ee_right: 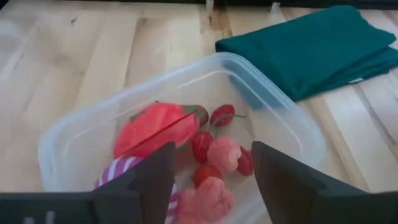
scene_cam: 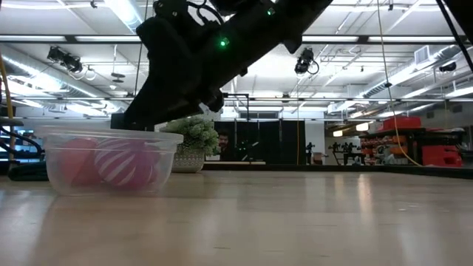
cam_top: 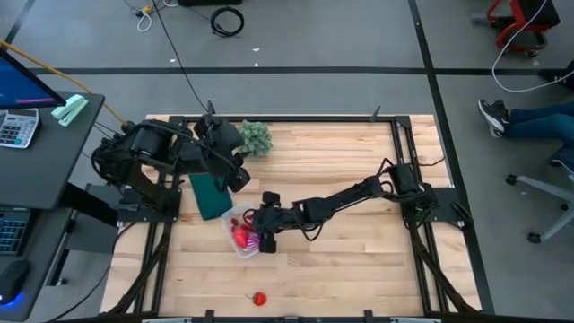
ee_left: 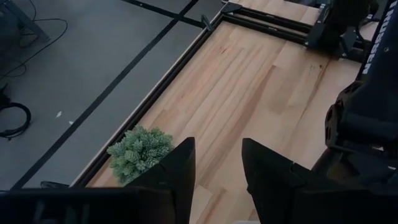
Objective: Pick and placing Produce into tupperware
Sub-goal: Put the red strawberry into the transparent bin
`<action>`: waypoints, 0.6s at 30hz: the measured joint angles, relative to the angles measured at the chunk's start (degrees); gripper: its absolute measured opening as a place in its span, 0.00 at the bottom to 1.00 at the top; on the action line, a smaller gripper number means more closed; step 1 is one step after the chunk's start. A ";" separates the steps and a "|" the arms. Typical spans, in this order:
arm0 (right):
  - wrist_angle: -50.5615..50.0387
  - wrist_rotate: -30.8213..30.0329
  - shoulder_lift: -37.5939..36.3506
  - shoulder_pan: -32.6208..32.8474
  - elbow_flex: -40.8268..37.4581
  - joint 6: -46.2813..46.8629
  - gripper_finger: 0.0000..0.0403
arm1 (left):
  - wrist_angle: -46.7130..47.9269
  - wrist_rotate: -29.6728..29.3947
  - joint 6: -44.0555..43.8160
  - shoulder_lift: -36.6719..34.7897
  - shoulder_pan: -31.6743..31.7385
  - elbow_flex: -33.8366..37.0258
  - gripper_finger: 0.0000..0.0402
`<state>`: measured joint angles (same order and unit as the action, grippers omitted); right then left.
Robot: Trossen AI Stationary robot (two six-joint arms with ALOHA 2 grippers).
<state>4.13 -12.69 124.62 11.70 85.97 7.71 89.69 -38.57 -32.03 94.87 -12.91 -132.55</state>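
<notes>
A: High view first, biggest thing: the wooden desk, with both dark arms reaching in over it.

B: And the arms?

A: The left arm is folded up at the far left corner, its left hand over the dark green cloth. From its wrist view the left hand has its fingers parted by a moderate gap with nothing between them, only bare wood behind.

B: The right one?

A: It stretches from the right side toward the middle, and the right hand hangs just above the tupperware. From its wrist, the right hand is part open and empty, fingers over the near rim.

B: Where does the tupperware sit?

A: Left of centre, just beside the green cloth on its near side. A bushy pale-green plant stands near the far edge.

B: What is inside?

A: The produce: a large red piece, a striped purple-and-white piece, a few pink lumps and small dark red ones with stems. Low view shows pink and striped shapes through the clear wall of the tupperware.

B: Anything smaller?

A: One small red fruit lies alone near the front edge, well apart from the container.
</notes>
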 joint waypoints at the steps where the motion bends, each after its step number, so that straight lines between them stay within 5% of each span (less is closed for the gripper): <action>1: -0.11 0.11 -0.20 0.17 -0.02 0.01 0.55 | 0.04 0.02 0.02 0.00 0.00 0.00 0.35; 9: 0.09 6.71 -1.10 4.57 0.00 -0.45 0.53 | 0.16 0.02 0.13 0.00 -0.17 0.00 0.35; 18: 1.04 6.63 -1.20 13.02 0.00 -1.32 0.51 | 0.17 0.02 0.15 0.00 -0.22 0.00 0.34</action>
<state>5.17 -6.06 123.42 24.71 85.97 6.39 89.86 -38.54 -31.88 94.87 -13.13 -132.55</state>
